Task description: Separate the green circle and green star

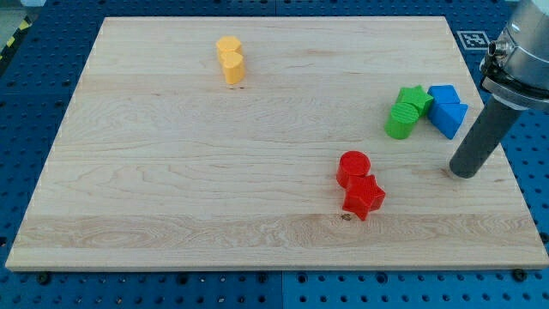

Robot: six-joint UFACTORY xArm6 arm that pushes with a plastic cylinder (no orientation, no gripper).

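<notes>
The green circle [400, 120] and the green star [415, 99] sit touching each other at the view's right, the star just above and right of the circle. My tip [463, 172] rests on the board below and right of them, apart from both. Two blue blocks [446, 109] lie between the green pair and my rod, touching the green star's right side.
A red circle [352, 166] and a red star [364, 196] sit together at lower middle right. Two yellow blocks [231, 59] stand together at the top middle. The wooden board's right edge [506, 163] is close to my tip.
</notes>
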